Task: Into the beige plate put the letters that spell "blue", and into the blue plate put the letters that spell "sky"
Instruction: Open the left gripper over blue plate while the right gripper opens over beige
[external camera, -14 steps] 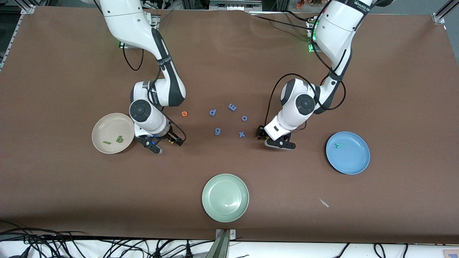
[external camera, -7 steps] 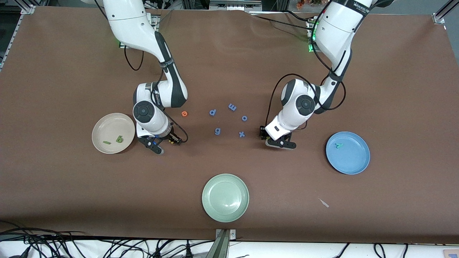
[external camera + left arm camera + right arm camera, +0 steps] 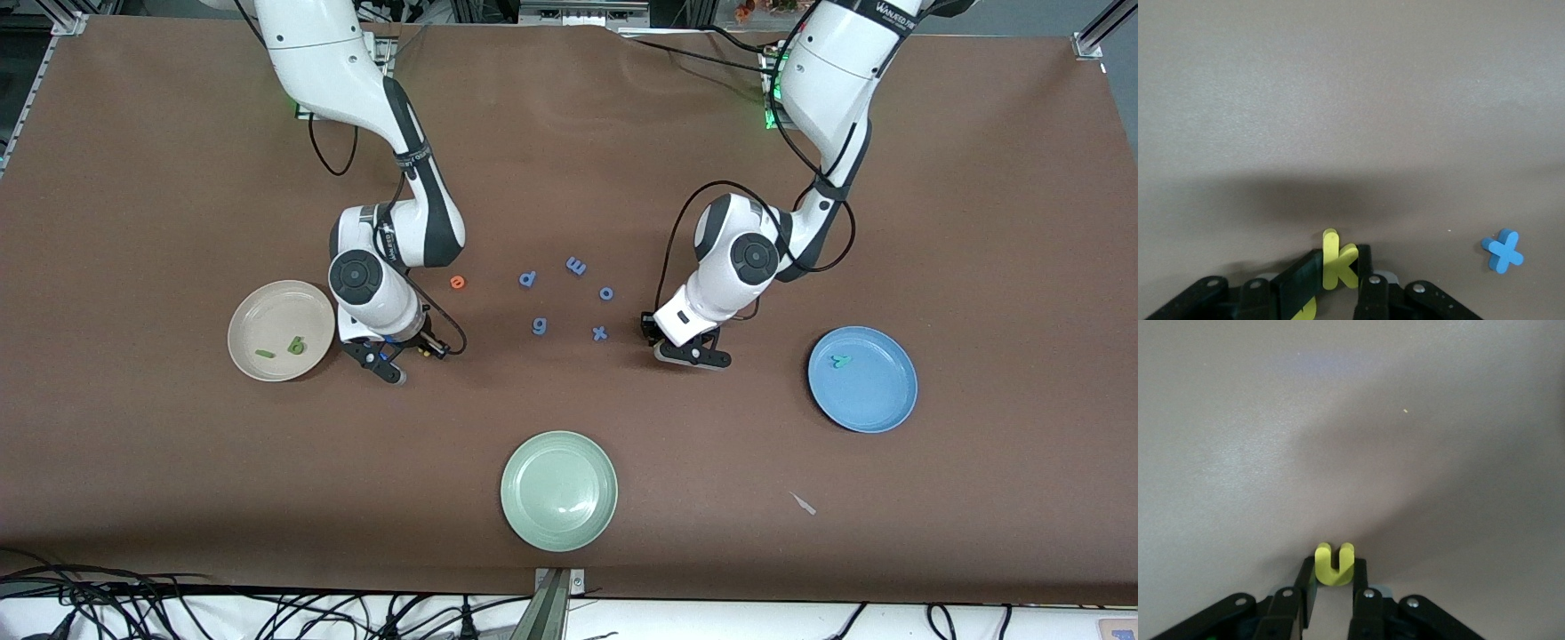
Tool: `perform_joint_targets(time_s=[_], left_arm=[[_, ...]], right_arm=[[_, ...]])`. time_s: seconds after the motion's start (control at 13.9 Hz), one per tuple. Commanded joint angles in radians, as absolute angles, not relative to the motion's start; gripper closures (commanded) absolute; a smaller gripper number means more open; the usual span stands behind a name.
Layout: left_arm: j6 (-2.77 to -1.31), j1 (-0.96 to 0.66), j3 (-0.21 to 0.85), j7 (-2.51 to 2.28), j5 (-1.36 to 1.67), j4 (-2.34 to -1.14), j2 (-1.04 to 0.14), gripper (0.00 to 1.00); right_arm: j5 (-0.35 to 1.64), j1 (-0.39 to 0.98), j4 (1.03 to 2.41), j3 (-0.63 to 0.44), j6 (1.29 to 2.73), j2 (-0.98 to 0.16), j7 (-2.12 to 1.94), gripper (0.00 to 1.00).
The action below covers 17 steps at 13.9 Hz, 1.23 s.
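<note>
- Yellow k (image 3: 1338, 267) is pinched in my left gripper (image 3: 1340, 283), low at the table near the blue x (image 3: 1502, 250) — for the blue plate (image 3: 876, 404).
- Yellow u (image 3: 1333, 565) is pinched in my right gripper (image 3: 1333, 587) just beside the beige plate (image 3: 267, 316), where it belongs.

Even overhead light fills the front view; the brown desk (image 3: 569, 178) looks matte, with only soft short shadows beside each arm. Both wrist views are paler and washed out, the desk turning greyish there. A broad blurred shadow lies just above the left claw (image 3: 1338, 283), and a diagonal one spreads from the right claw (image 3: 1333, 587), whose dark fingers are slightly soft
</note>
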<state>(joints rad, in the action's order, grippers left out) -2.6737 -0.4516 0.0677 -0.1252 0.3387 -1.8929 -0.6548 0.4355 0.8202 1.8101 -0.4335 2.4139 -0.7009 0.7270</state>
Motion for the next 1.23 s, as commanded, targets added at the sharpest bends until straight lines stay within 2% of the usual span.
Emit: perform_joint_targets(time_s=[0.0,0.14,0.36,0.58,0.94,1.01,1.08,1.15], left_arm=[[-2.614,-0.428,0.049,-0.115,0.356,-1.924,-0.589,0.81],[-2.506,-0.336,0.051,-0.097,0.324,-1.922,-0.511,0.81],[-2.343,-0.171,0.054,0.064,0.258,-1.921,-0.416,0.81],[-2.310,-0.043,0.049,0.269,0.194,-1.936,-0.420,0.80],[-2.325,-0.026,-0.055,0.291,0.064,-1.940,-0.488,0.78],[-2.350,-0.025,-0.064,0.302,0.063,-1.937,-0.505,0.75],[-2.376,-0.026,-0.069,0.304,0.063,-1.937,-0.511,0.58],[-2.379,-0.026,-0.074,0.305,0.063,-1.937,-0.511,0.46]], right_arm=[[0.442,0.821,1.751,-0.445,2.314,-0.704,0.698,1.00],[0.442,0.821,1.759,-0.491,2.197,-0.658,0.571,1.00],[0.443,0.821,1.880,-0.564,2.178,-0.568,0.344,1.00],[0.443,0.822,1.968,-0.656,2.180,-0.519,0.108,1.00],[0.443,0.804,1.976,-0.765,2.192,-0.586,-0.150,1.00],[0.443,0.790,1.973,-0.767,2.210,-0.595,-0.185,0.89],[0.445,0.784,1.973,-0.765,2.215,-0.604,-0.178,0.23],[0.445,0.793,1.973,-0.765,2.206,-0.601,-0.178,0.00]])
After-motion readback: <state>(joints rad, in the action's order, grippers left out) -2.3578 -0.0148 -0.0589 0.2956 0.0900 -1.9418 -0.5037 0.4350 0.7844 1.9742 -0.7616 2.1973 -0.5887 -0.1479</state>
